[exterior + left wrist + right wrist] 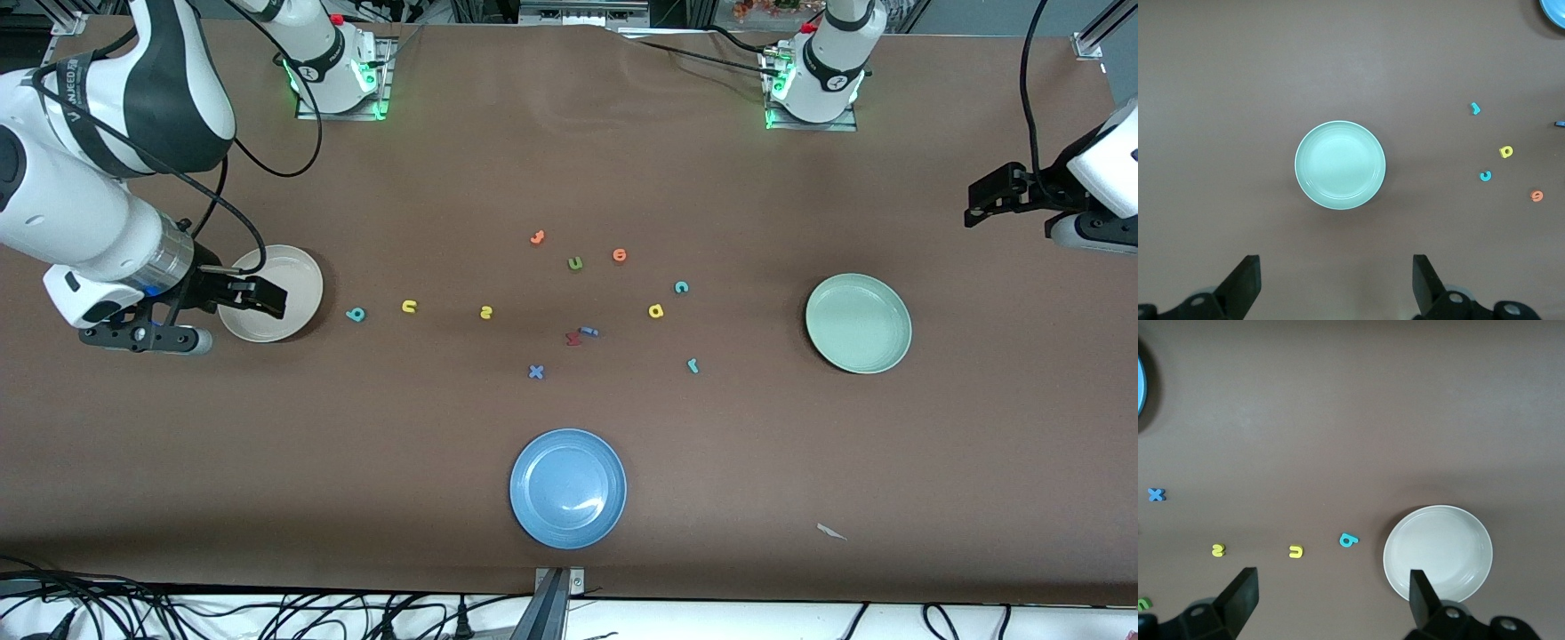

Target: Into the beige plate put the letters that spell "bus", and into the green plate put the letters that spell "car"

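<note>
The beige plate (289, 267) (1438, 543) lies at the right arm's end, with the teal "b" (356, 314) (1349, 539), yellow "u" (409, 307) (1295, 551) and yellow "s" (485, 312) (1218, 550) in a row beside it. My right gripper (249, 286) (1331, 597) hangs open and empty over that plate's edge. The green plate (858, 322) (1340, 165) lies empty toward the left arm's end. Near it are the teal "c" (681, 287) (1485, 176), yellow "a" (656, 310) (1506, 151) and teal "r" (693, 365) (1475, 108). My left gripper (978, 203) (1336, 280) waits open, high up.
A blue plate (568, 488) sits nearest the front camera. Mid-table lie an orange letter (537, 236), a green "u" (575, 263), an orange "e" (620, 256), a red and a blue letter touching (580, 335), and a blue "x" (535, 372).
</note>
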Controlling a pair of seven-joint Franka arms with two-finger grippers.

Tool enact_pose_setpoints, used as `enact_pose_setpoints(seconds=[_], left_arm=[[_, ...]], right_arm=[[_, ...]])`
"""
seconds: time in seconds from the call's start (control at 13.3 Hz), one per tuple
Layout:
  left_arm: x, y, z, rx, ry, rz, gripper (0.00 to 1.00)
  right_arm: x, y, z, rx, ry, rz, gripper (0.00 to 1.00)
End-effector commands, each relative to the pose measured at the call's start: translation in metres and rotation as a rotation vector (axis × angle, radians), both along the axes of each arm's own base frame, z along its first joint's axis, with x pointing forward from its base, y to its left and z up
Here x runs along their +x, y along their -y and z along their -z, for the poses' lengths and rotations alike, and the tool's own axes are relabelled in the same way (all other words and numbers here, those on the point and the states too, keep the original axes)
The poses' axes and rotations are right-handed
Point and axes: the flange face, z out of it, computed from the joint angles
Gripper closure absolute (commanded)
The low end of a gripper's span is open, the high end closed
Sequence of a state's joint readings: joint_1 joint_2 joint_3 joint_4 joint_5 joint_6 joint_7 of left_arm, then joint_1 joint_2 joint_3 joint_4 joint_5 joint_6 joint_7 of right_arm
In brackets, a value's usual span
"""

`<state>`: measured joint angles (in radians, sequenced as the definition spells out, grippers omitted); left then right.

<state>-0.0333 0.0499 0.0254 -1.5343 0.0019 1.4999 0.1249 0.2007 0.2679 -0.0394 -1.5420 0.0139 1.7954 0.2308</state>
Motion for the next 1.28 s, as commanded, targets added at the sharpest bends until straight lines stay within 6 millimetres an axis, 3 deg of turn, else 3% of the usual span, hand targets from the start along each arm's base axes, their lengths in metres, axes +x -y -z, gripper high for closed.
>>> enact_pose_setpoints(seconds=[0.0,0.3,0.68,1.2], left_arm=[[0.0,0.005,-0.002,0.001,-0.016,0.025,0.0],[-0.006,0.013,-0.007,0.018,-0.041,0.041,0.0],[0.002,0.015,-0.021,0.019,0.037,0.042,0.0],[0.0,0.008,-0.017,0.009,0.018,0.023,0.0]], right_arm=[[0.001,0.0,-0.004,-0.014,0.003,-0.009,0.0],[0.001,0.0,-0.004,-0.015,0.003,-0.009,0.0],[0.002,0.001,-0.002,-0.015,0.002,-0.008,0.0],[0.002,0.001,-0.002,-0.015,0.002,-0.008,0.0]])
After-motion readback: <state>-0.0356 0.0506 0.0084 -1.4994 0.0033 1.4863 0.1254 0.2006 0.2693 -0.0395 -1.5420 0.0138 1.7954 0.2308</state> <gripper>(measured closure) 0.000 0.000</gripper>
